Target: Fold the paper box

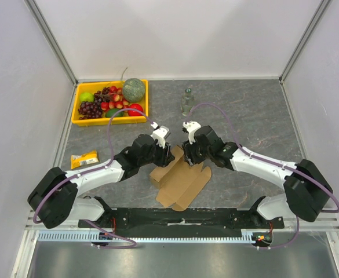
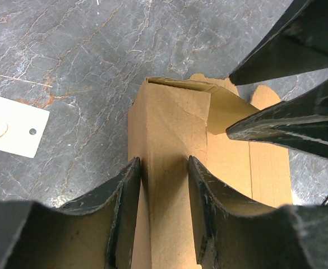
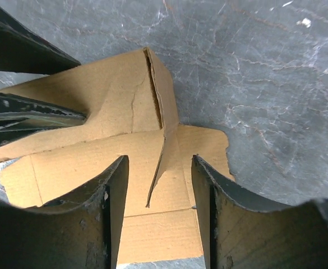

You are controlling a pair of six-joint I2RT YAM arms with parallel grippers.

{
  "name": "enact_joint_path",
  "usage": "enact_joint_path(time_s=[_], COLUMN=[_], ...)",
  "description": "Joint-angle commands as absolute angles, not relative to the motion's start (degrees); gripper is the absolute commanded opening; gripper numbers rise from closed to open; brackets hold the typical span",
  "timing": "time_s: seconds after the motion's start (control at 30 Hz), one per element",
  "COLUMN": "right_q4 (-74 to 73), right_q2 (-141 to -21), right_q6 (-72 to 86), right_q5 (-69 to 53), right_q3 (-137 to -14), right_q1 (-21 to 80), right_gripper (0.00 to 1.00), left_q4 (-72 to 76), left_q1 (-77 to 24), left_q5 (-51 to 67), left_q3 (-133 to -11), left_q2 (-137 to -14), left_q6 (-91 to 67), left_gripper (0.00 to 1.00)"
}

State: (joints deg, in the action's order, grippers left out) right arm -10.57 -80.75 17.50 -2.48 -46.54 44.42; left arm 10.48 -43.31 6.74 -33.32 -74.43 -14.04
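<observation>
Nearby, tray [image 1: 75, 107] sits at 11 o'clock, bottle [image 1: 186, 101] at 12; box [image 1: 183, 182] runs 1-to-7; left gripper [image 2: 164, 174] pinches it, right gripper [image 3: 159, 168] spread.

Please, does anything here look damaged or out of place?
Yes. The raised flap of the paper box has an irregular wrinkle across it, away from the scored fold lines, so the cardboard looks crushed there. A yellow snack packet lies alone, outside the fruit tray.

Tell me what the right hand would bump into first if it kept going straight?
The cardboard box. The right hand points down at it, open, with a raised fold between its fingers, so it would likely hit cardboard before the table.
</observation>
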Motion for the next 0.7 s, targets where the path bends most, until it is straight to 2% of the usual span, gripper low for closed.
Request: enact_joint_path(time_s=[0.0, 0.1, 0.13, 0.2, 0.27, 0.3, 0.37, 0.47, 0.67], right_q4=[-11.0, -11.2, -11.2, -11.2, -10.8, -10.8, -9.7, -7.7, -9.9], right_q2=[-76.0, -73.2, -72.3, -70.4, -68.5, -67.8, -66.4, -64.5, -67.1], right_q6=[17.0, 17.0, 17.0, 16.6, 12.7, 10.3, 7.7, 14.8, 14.8], right_q5=[1.3, 4.2, 6.0, 11.7, 16.2, 18.3, 26.1, 39.9, 31.8], right_q3=[-49.9, -52.1, -52.8, -54.2, -55.1, -55.5, -55.1, -51.8, -50.6], right_q1=[44.7, 44.7, 44.7, 44.7, 44.7, 44.7, 44.7, 44.6, 43.4], right_gripper=[0.56, 0.57, 0.61, 0.77, 0.86, 0.97, 0.98, 0.98, 0.98], left_q4=[9.6, 9.4, 9.3, 9.2, 9.1, 9.1, 9.1, 9.2, 9.1], left_q1=[-43.3, -43.3, -43.3, -43.3, -43.2, -43.3, -43.3, -43.3, -43.3], left_q5=[7.6, 7.9, 8.0, 8.0, 8.0, 7.9, 7.9, 7.9, 8.2], left_q3=[-33.0, -33.1, -33.4, -33.4, -33.3, -33.4, -33.4, -33.7, -33.8], left_q2=[-75.7, -75.9, -75.9, -75.9, -75.6, -75.6, -75.6, -76.1, -76.2], left_q6=[-11.7, -11.8, -11.8, -11.9, -12.0, -12.0, -12.2, -12.2, -12.1], left_gripper=[0.45, 0.45, 0.45, 0.45, 0.45, 0.45, 0.45, 0.45, 0.45])
